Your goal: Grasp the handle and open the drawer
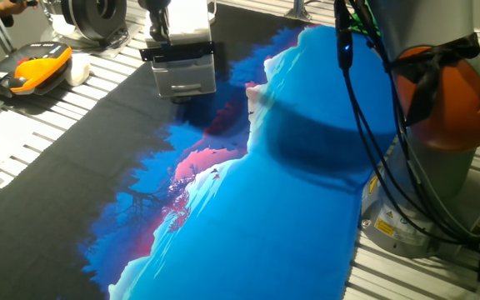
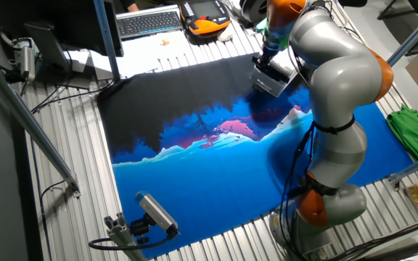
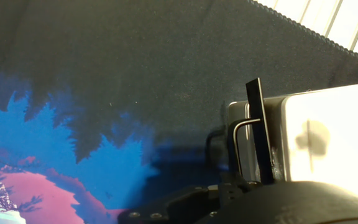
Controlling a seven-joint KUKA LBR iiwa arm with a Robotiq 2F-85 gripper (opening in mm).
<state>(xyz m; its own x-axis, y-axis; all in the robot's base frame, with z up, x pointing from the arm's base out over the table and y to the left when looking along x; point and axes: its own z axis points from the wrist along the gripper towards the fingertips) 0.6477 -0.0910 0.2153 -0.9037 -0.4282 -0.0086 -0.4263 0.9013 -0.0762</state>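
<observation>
The small white cabinet stands at the far edge of the mat, and it also shows in the other fixed view. Its drawer's grey front faces the mat and looks about flush with the cabinet. The black handle runs across the top of that front. In the hand view the handle is a thin upright black bar on a metal bracket, beside the cabinet's white top. My gripper hangs right over the handle's left end. The handle runs down into the gripper's dark body. The fingers are hidden, so I cannot tell whether they are closed on it.
A blue, pink and black printed mat covers the slatted table. An orange-and-black case lies at the far left, with a keyboard beside it. The arm's base and cables stand at the right. A green cloth lies beside the mat.
</observation>
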